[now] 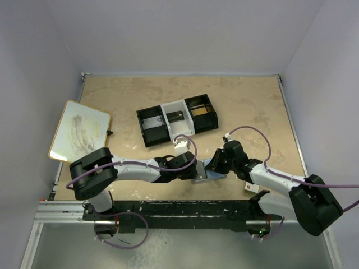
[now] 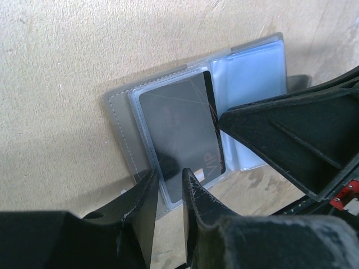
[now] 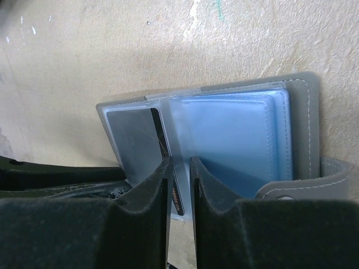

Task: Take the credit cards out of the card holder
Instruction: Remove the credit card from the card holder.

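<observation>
The grey card holder [image 1: 205, 172] lies open on the table between my two grippers. Its left panel [image 2: 120, 120] holds a black credit card [image 2: 179, 134] marked VIP in a clear sleeve. The right panel shows pale blue sleeves [image 3: 230, 134]. My left gripper [image 2: 169, 178] hovers at the near edge of the card's panel, jaws a narrow gap apart with nothing clamped. My right gripper [image 3: 179, 163] straddles the card's [image 3: 134, 140] inner edge by the fold, jaws also slightly apart. One of its fingers [image 2: 280, 134] touches the card's edge in the left wrist view.
A black-and-white three-compartment tray [image 1: 176, 119] sits behind the holder. A white board [image 1: 78, 130] lies at the left edge. A small white-and-red box [image 1: 249, 188] rests by the right arm. The holder's snap strap [image 3: 314, 185] sticks out on the right.
</observation>
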`<state>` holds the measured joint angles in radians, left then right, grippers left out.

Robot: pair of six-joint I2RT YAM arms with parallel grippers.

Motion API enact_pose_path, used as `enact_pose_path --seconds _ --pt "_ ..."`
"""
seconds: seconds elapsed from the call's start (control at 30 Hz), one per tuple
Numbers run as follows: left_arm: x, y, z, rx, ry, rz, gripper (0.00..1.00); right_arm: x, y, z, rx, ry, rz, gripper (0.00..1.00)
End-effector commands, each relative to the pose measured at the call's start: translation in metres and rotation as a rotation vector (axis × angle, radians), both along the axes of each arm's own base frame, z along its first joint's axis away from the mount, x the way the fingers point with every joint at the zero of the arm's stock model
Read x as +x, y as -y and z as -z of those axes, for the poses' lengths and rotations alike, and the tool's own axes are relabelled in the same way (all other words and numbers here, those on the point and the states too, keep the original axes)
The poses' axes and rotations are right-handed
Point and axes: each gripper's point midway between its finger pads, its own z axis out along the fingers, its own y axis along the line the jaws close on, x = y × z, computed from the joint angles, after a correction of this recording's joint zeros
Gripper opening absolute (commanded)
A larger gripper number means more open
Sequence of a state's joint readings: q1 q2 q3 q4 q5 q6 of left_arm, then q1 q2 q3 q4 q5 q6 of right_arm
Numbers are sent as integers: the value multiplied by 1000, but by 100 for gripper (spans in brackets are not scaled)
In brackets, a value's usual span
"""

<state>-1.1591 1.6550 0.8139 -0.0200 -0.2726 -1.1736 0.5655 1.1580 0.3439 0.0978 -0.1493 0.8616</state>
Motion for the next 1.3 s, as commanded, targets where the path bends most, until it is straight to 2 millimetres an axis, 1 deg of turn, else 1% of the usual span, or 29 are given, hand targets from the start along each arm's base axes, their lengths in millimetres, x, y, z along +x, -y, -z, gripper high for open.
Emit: enact_pose_path --seconds 0.0,0.1,0.33,0.47,0.63,0.83,0.93,1.0,1.07,1.13,1.2,1.23,1.27 --pt "14 19 -45 -170 54 -45 21 -18 12 19 -41 -72 6 22" --pt "15 19 -51 -174 66 -44 22 -19 11 20 -36 -72 6 22" --pt "15 19 -47 -156 57 -44 22 -20 10 21 -29 -76 3 22" --pt "16 19 -51 -154 60 -44 22 -19 10 21 -29 -74 3 22" --pt "16 9 -44 -56 45 -53 23 -19 10 20 -28 -70 2 22" --pt "12 17 -44 -48 36 -17 24 -19 9 21 -29 -72 -3 22" --pt "13 18 -41 -34 34 -9 24 -19 9 21 -28 -74 -5 22" --pt "14 13 -37 -6 35 -27 24 -18 9 20 -31 -71 -4 22" --pt "17 0 -31 40 37 -71 24 -17 9 17 -29 -64 -4 22" --pt "19 -15 -25 99 39 -121 24 -14 5 9 -13 -37 -19 24" --pt "22 -28 -25 131 54 -163 23 -9 2 -3 -1 3 -39 29" --pt "23 -36 -25 141 63 -192 23 -6 1 -13 5 38 -54 34" --pt "24 -44 -28 139 80 -223 23 -3 0 -20 1 63 -66 38"
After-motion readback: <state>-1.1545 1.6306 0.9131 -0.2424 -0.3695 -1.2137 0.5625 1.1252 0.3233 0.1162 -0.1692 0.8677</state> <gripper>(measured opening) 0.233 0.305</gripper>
